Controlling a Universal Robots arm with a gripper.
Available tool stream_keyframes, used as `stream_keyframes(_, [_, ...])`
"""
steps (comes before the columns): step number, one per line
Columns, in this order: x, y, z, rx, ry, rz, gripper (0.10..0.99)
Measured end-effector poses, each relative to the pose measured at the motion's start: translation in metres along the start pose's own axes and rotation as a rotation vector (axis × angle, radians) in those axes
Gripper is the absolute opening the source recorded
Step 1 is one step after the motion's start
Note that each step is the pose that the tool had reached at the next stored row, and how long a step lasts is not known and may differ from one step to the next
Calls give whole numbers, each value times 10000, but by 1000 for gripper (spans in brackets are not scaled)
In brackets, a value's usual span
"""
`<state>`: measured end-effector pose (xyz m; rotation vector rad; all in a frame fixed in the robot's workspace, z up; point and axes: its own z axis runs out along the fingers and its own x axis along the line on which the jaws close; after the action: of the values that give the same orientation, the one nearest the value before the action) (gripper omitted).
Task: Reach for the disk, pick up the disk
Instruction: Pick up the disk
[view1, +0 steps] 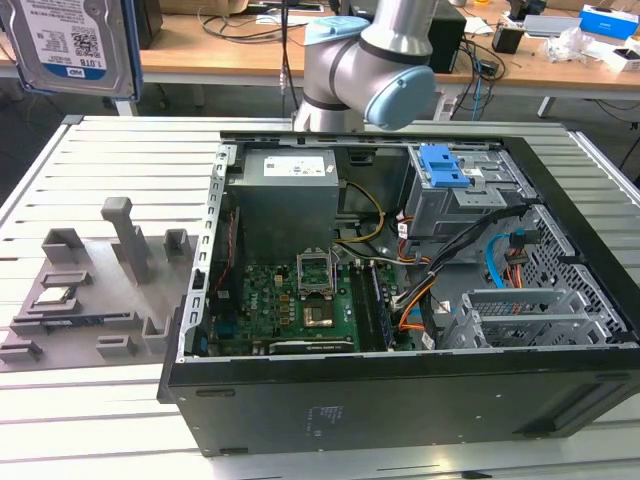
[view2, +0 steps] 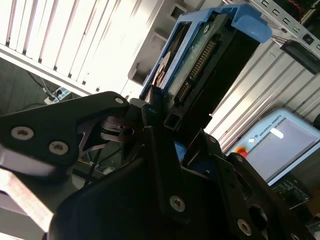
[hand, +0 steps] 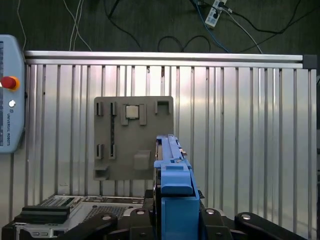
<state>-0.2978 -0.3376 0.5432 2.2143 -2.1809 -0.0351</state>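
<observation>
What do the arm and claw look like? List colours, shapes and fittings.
In the exterior view, the silver-grey tubular robot arm has thick rounded joints closed by pale blue caps. In the second wrist view, the black angular claw is built of flat linked plates fastened with round silver screws.

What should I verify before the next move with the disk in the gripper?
1. Grip: the gripper is closed on the disk, seen in both wrist views: ok.
2. Blue bracket in place around the disk: ok.
3. Connector on the disk's edge free of cables: ok.
4. Clearance: the disk hangs high at the exterior view's left, apart from the computer case: ok.
5. Disk square in the grip, not slipping: cannot tell.
6. Grey holder with the chip seated in it, in the first wrist view: ok.
</observation>
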Motion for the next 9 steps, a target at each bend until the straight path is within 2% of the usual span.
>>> stream_keyframes(9, [3,-179,-6,1,16,1,365])
